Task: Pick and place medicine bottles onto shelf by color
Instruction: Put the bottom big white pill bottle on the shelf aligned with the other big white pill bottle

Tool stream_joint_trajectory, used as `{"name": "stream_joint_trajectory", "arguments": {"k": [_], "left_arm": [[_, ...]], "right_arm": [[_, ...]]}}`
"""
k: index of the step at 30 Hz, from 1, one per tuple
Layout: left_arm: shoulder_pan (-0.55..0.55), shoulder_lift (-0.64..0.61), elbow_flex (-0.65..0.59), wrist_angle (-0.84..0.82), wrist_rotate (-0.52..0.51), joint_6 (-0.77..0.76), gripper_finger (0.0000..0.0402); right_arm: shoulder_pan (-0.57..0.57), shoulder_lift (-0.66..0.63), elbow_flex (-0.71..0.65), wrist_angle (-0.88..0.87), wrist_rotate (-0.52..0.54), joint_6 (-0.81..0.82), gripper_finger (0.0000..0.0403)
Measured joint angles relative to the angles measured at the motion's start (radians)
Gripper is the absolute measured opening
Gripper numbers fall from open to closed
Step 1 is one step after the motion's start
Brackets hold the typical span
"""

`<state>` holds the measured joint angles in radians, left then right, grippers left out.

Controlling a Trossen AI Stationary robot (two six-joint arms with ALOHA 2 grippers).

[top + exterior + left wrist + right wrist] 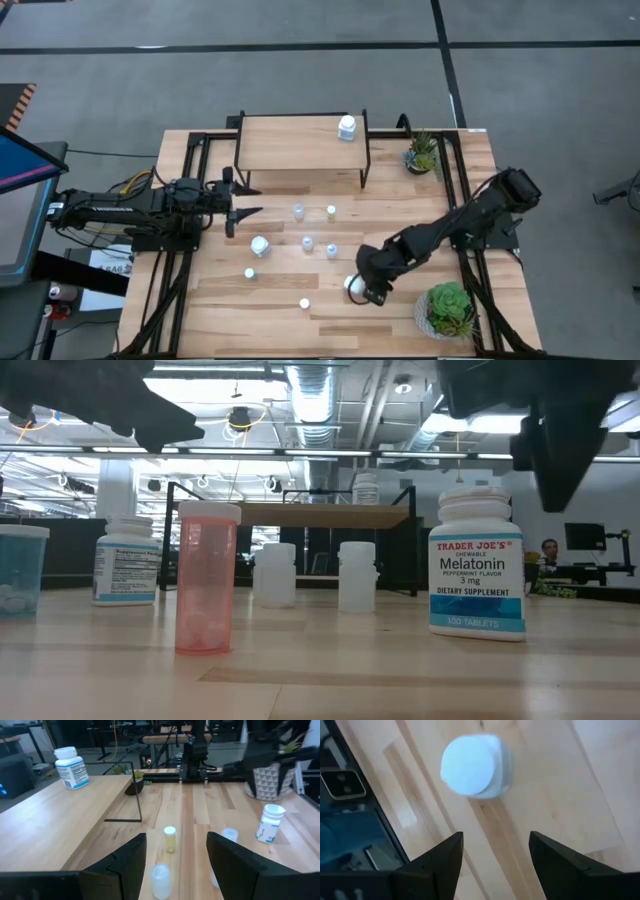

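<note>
My right gripper hangs open over a white Melatonin bottle standing on the table toward the near right. In the right wrist view its white cap lies ahead of the spread fingers, untouched. My left gripper is open and empty at the table's left, by the near left corner of the shelf. One white bottle stands on the shelf's right end. Several small bottles stand on the table: a yellow one, pale ones, a pink one and a labelled white one.
Two potted plants stand at the right: one at the far right, one at the near right close to my right arm. The shelf's black legs stand just beyond the bottles.
</note>
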<state>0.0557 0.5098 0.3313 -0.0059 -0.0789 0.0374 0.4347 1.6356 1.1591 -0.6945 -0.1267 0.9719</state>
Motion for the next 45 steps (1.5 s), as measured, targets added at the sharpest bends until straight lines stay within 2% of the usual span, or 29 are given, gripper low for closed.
{"name": "stream_joint_trajectory", "arguments": {"k": [4, 13, 26, 31, 38, 45], "left_arm": [[0.000, 0.000, 0.000, 0.000, 0.023, -0.036, 0.0197], [0.000, 0.000, 0.000, -0.003, 0.031, -0.038, 0.0197], [0.000, 0.000, 0.000, -0.003, 0.031, -0.034, 0.0197], [0.000, 0.000, 0.000, -0.004, 0.031, -0.034, 0.0196], [0.000, 0.000, 0.000, -0.004, 0.029, -0.033, 0.0197], [0.000, 0.000, 0.000, -0.004, 0.029, -0.033, 0.0197]], "right_arm": [[-0.012, -0.001, 0.000, 0.018, -0.025, 0.017, 0.0250], [0.017, -0.001, 0.000, 0.206, -0.030, -0.038, 0.0250], [0.014, 0.006, 0.000, 0.156, 0.104, -0.065, 0.0249], [0.009, 0.006, 0.000, 0.144, 0.125, -0.090, 0.0249], [0.000, 0.006, 0.000, 0.123, 0.132, -0.132, 0.0249], [-0.032, 0.003, 0.000, 0.212, 0.102, -0.079, 0.0249]]}}
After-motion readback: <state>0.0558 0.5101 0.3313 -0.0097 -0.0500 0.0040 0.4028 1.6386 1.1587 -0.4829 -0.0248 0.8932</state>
